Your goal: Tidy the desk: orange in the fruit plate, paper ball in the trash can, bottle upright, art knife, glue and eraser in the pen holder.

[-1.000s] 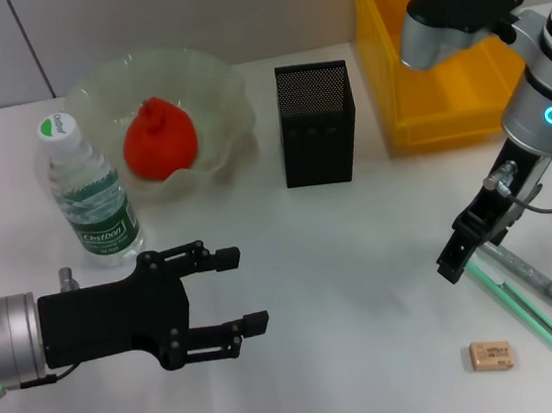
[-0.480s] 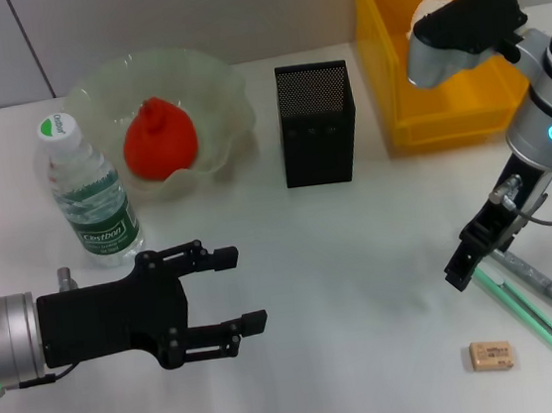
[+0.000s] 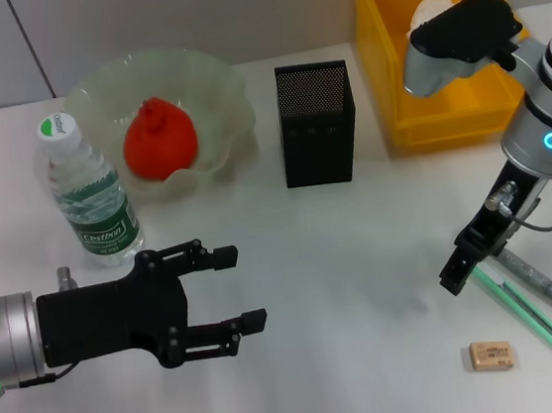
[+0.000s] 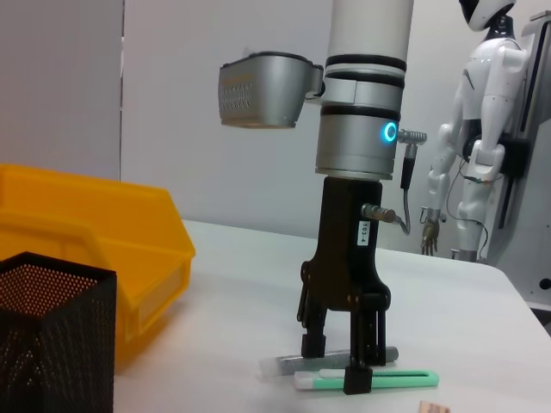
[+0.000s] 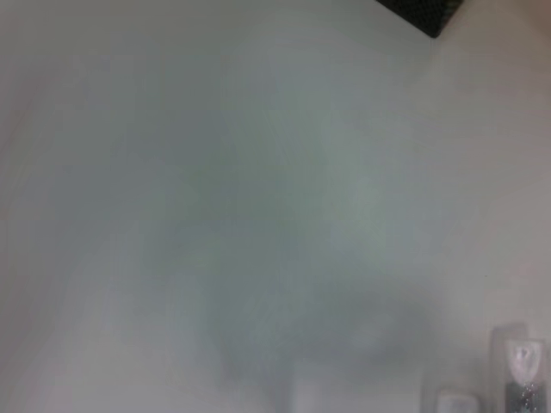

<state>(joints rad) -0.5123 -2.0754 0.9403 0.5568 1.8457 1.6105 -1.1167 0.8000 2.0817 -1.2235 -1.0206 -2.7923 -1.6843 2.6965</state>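
My left end effector (image 3: 241, 289) is hovering low over the near-left surface (image 3: 342, 259), fingers spread, holding nothing. Bottle (image 3: 84, 188) is standing upright just behind it. Orange (image 3: 160, 140) is sitting in the fruit plate (image 3: 224, 83). Pen holder (image 3: 316, 122) is standing mid-surface, yellow trash can (image 3: 391, 74) right of it with the paper ball (image 3: 426, 12) inside. My right end effector (image 4: 341, 366) is pointing down over the green art knife (image 3: 523, 311) and grey glue stick (image 3: 545, 287), fingers apart, gripping nothing. Eraser (image 3: 492, 355) is lying near the front edge.
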